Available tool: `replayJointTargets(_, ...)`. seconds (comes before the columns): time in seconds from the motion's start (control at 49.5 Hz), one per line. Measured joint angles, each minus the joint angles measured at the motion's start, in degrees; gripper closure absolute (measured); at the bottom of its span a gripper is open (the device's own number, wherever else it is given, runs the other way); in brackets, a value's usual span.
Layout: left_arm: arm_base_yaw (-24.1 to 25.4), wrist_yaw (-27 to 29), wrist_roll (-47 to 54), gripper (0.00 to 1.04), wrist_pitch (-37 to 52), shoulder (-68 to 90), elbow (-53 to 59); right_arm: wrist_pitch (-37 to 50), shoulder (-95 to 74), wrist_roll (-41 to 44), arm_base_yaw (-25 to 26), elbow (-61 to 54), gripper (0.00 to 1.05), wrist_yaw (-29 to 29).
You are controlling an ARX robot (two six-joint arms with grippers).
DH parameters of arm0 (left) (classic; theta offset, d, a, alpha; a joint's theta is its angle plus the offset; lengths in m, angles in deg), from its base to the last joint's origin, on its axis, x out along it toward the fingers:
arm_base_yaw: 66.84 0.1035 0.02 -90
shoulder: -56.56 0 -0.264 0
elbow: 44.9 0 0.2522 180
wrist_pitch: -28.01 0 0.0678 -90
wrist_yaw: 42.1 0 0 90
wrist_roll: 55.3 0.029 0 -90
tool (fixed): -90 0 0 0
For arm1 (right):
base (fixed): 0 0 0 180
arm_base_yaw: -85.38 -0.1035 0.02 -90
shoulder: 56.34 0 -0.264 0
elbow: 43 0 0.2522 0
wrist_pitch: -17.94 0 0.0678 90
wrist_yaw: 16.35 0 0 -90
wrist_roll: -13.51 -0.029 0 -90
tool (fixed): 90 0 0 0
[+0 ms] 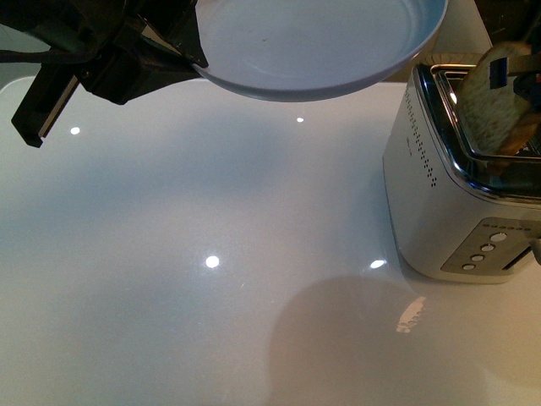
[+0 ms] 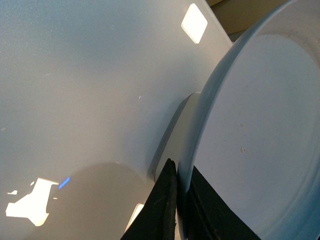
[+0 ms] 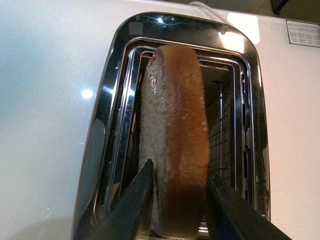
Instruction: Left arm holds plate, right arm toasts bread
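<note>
Right hand [image 3: 180, 169] opening around the bread [image 3: 175, 115], one finger at each broad face, with the slice edge-on over the open slot of the toaster [image 1: 439, 203]. The lower end of the slice appears to sit just inside the chrome mouth. Most of it stands above the toaster top, and in the front view it leans a little. The toaster stands at the right of the counter [image 1: 211, 279], button panel facing near. Left hand [image 2: 182, 197] clamped on the rim of the plate [image 2: 260, 130], holding it above the far side of the counter, left of the toaster and not touching it. The plate carries nothing. Step in hand, as judged: loading the bread into the slot, with toasting not yet begun. The next move calls for opening the fingers the rest of the way and lifting the hand straight out. The plate need only be kept level meanwhile.
</note>
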Motion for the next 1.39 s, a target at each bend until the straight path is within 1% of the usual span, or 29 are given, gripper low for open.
replayJointTargets(0.081, 0.0, -0.02, 0.0, 1.02, 0.0, 0.0, 0.0, 0.11, 0.42, 0.02, 0.44, -0.37, 0.55, -0.55)
replayJointTargets(0.101, 0.0, -0.02, 0.0, 1.02, 0.0, 0.0, 0.0, 0.11, 0.61, 0.0, 0.5, -0.44, 0.53, -0.77)
replayJointTargets(0.121, 0.0, 0.0, 0.0, 1.02, 0.0, 0.0, 0.0, 0.11, 1.22, 0.0, 0.66, -0.7, 0.48, -1.44)
replayJointTargets(0.202, 0.0, 0.0, -0.02, 1.02, 0.0, 0.0, 0.0, 0.0, 4.28, -0.04, 1.09, -1.53, 0.34, -3.91)
replayJointTargets(0.222, 0.0, 0.0, -0.02, 1.02, 0.0, 0.0, 0.0, 0.0, 4.83, -0.02, 1.16, -1.68, 0.32, -4.33)
replayJointTargets(0.323, 0.0, -0.02, -0.02, 1.02, 0.0, 0.0, 0.0, -0.35, 11.85, 0.04, 2.64, -4.22, 0.13, -8.96)
replayJointTargets(0.384, 0.0, 0.0, 0.0, 1.02, 0.0, 0.0, 0.0, -0.98, 15.43, 0.15, 3.93, -5.92, 0.07, -10.82)
replayJointTargets(0.485, 0.0, 0.0, 0.0, 1.02, 0.0, 0.0, 0.0, -4.31, 24.87, 0.63, 8.87, -10.8, 0.09, -15.04)
replayJointTargets(0.505, 0.0, 0.0, 0.0, 1.02, 0.0, 0.0, 0.0, -2.95, 25.9, 0.33, 9.4, -12.04, 0.1, -14.69)
replayJointTargets(0.525, 0.0, -0.02, -0.02, 1.02, 0.0, 0.0, 0.0, 3.78, 27.5, 0.0, 9.9, -15.12, 0.15, -13.11)
replayJointTargets(0.545, 0.0, -0.02, 0.0, 1.02, 0.0, 0.0, 0.0, 8.79, 28.26, -0.13, 10.19, -17.2, 0.18, -12.7)
replayJointTargets(0.566, 0.0, 0.04, -0.02, 1.02, 0.0, 0.0, 0.0, 11.21, 28.61, -0.24, 10.32, -18.23, 0.2, -12.55)
replayJointTargets(0.586, 0.0, 0.0, -0.02, 1.02, 0.0, 0.0, 0.0, 15.87, 29.16, -0.31, 10.4, -20.17, 0.23, -12.44)
replayJointTargets(0.606, 0.0, 0.0, -0.02, 1.02, 0.0, 0.0, -0.02, 17.97, 29.42, -0.33, 10.43, -21.07, 0.25, -12.44)
replayJointTargets(0.626, -0.02, -0.02, -0.02, 1.02, 0.0, -0.07, -0.02, 23.5, 30.16, -0.35, 10.4, -23.61, 0.3, -12.52)
replayJointTargets(0.687, -0.04, -0.11, 0.0, 1.02, 0.0, -0.07, -0.04, 30.42, 31.67, -0.46, 10.38, -27.21, 0.41, -12.74)
replayJointTargets(0.707, -0.04, -0.11, 0.0, 1.02, 0.0, -0.07, -0.04, 31.04, 31.93, -0.48, 10.38, -27.65, 0.42, -12.7)
replayJointTargets(0.808, 0.0, 0.0, -0.02, 1.02, 0.0, -0.09, -0.04, 32.65, 34.93, -0.52, 10.38, -30.82, 0.58, -12.7)
replayJointTargets(0.889, 0.04, 0.0, -0.02, 1.02, 0.0, -0.11, -0.04, 32.61, 37.7, -0.55, 10.38, -33.73, 0.76, -12.72)
replayJointTargets(0.929, 0.04, -0.02, -0.02, 1.02, 0.0, -0.11, -0.04, 32.41, 38.75, -0.52, 10.38, -34.69, 0.83, -12.7)
replayJointTargets(0.97, 0.04, -0.02, -0.02, 1.02, 0.0, -0.11, -0.04, 31.87, 40.5, -0.55, 10.38, -36.11, 0.94, -12.68)
replayJointTargets(1.01, 0.04, -0.02, -0.02, 1.02, 0.0, -0.11, -0.04, 31.47, 41.79, -0.55, 10.4, -36.98, 1.01, -12.66)
replayJointTargets(1.051, 0.04, -0.02, -0.02, 1.02, 0.0, -0.11, -0.04, 30.88, 43.43, -0.7, 10.4, -37.94, 1.03, -12.68)
replayJointTargets(1.394, 0.04, -0.02, -0.02, 1.02, 0.0, -0.11, -0.07, 24.65, 54.14, -0.74, 10.38, -42.42, 1.03, -12.68)
